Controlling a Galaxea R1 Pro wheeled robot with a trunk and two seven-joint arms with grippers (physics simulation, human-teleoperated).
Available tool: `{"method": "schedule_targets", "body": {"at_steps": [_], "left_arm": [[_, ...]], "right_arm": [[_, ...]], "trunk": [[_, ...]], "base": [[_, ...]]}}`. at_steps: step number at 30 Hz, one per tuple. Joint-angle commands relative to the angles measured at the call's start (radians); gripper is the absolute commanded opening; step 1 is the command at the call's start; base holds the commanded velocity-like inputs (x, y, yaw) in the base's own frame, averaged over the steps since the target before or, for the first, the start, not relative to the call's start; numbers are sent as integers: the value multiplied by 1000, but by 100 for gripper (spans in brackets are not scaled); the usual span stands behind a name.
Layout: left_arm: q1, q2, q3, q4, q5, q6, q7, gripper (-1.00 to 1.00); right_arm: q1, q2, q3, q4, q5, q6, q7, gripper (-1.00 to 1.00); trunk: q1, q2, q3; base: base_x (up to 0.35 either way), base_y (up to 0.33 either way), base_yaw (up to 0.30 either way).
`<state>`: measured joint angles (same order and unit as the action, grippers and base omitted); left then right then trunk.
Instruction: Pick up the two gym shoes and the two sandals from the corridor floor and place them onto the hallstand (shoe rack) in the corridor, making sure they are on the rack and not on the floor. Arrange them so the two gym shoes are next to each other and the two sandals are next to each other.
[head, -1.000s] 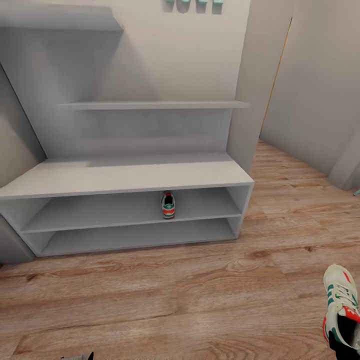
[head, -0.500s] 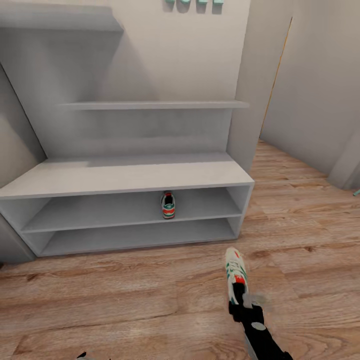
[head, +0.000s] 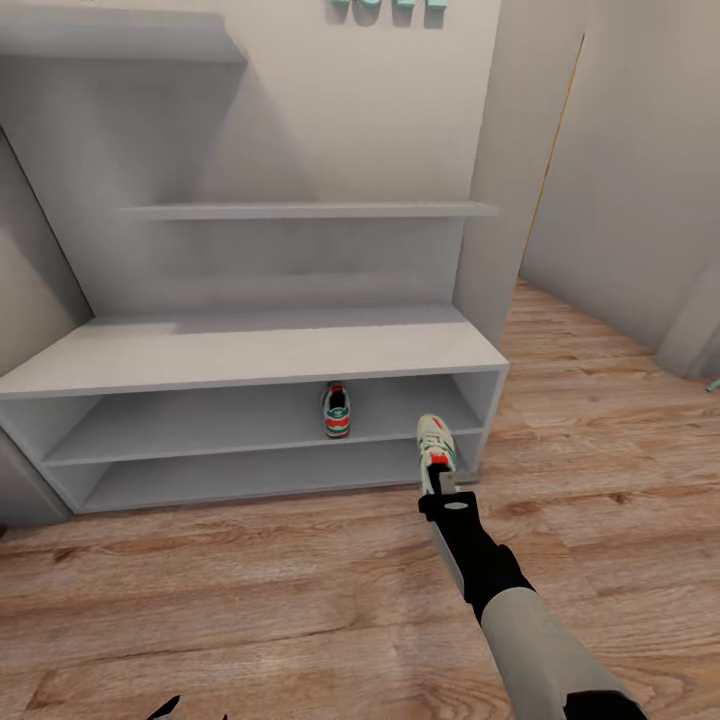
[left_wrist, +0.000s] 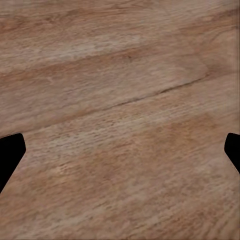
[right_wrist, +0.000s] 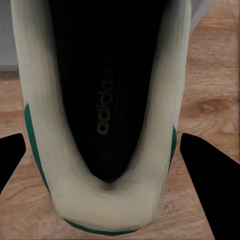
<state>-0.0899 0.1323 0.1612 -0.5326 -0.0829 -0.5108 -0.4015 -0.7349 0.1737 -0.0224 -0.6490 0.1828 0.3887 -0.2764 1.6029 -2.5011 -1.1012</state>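
Corridor, head view: wood-plank floor (head: 250, 600) runs up to a pale grey rack (head: 250, 355) set against the wall, with a bench top, two low open shelves and two staggered wall shelves above. One gym shoe (head: 336, 411) stands on the upper low shelf, near mid-width, end-on to the camera. Right arm reaches forward from the lower right; right gripper (head: 441, 478) carries the second gym shoe (head: 436, 440) by one end, the other end pointing at the rack, just in front of the right part of the shelf openings and off the floor. Sandals: none located. Left wrist view: bare planks under the left gripper (left_wrist: 120, 150); its two dark fingertips sit far apart at the picture's edges, so jaws spread, nothing held. Right wrist view: shoe seen from directly behind and above, dark insole with a printed brand name, cream collar, green trim; fingertips flank it on either side, so jaws pinching the shoe; floor and a sliver of rack beyond. Step, as judged: delivery of the second gym shoe, first already shelved. Next move calls for sliding it into the upper opening beside its mate, sole level and clear of the shelf edge, then release.
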Motion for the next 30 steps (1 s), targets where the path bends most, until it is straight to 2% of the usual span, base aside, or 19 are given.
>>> {"method": "schedule_targets", "body": {"at_steps": [1, 6, 9, 13, 21, 30], "left_arm": [[-1, -1, 8, 0, -9, -4, -7, 100], [-1, -4, 4, 0, -8, -3, -9, 100], [-1, -7, -8, -1, -8, -2, -36, 100], [-2, -3, -12, -4, -7, -1, -66, 100], [-2, -4, -1, -15, -1, 3, -67, 100], [-12, -13, 2, -22, 3, 12, -62, 100]], "right_arm": [[-1, 1, -2, -1, 11, 8, 1, -100], [-1, 1, -3, 5, 11, 6, 0, -100], [-1, 1, -5, 6, 12, 6, 0, -100], [-1, 1, -5, 7, 13, 6, 0, -100], [-1, 1, -5, 8, 14, 6, 0, -100], [-1, 1, -5, 5, 13, 6, 0, -100]], "trunk": [[0, 0, -1], [0, 0, -1], [0, 0, -1], [0, 0, -5], [0, 0, -13], [4, -2, -58]], "base": [[0, 0, 0], [0, 0, 0], [0, 0, 23], [0, 0, 142], [0, 0, 178], [0, 0, 182]]}}
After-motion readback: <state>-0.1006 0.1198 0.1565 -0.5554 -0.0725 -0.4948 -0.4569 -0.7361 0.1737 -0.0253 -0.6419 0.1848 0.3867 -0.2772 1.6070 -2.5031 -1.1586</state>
